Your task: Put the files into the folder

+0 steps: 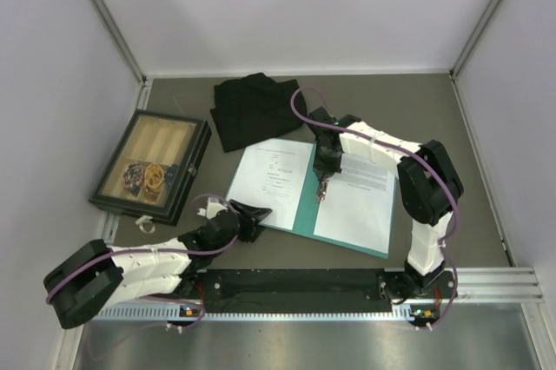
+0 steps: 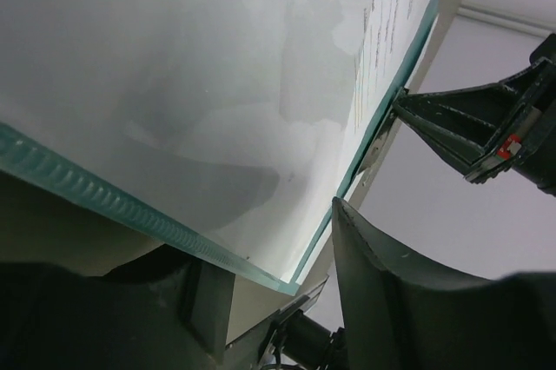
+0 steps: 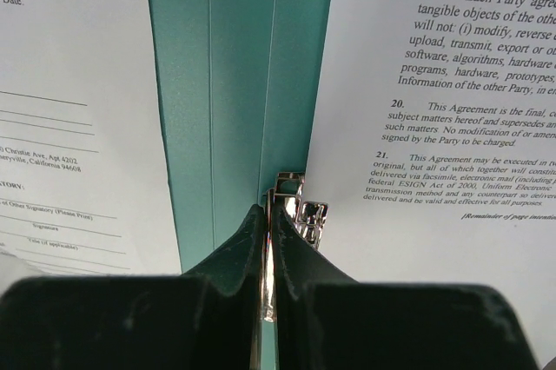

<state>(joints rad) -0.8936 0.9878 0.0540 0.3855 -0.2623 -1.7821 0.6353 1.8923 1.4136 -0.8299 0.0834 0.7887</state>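
Open folder mid-worktop, a sheet on each half, an arm at each end.

From above, the folder (image 1: 302, 209) lies open mid-worktop holding the left sheet (image 1: 269, 175) and right sheet (image 1: 360, 205); the right fingers (image 1: 323, 189) are at the spine and the left fingers (image 1: 252, 218) at its near-left corner. Only the left wrist shows those fingers released, spread about the card's edge. Only the right wrist shows fingers clenched on the metal clip (image 3: 300, 205). Paper and card look light, floppy and slick, so they are best taken by the edges.
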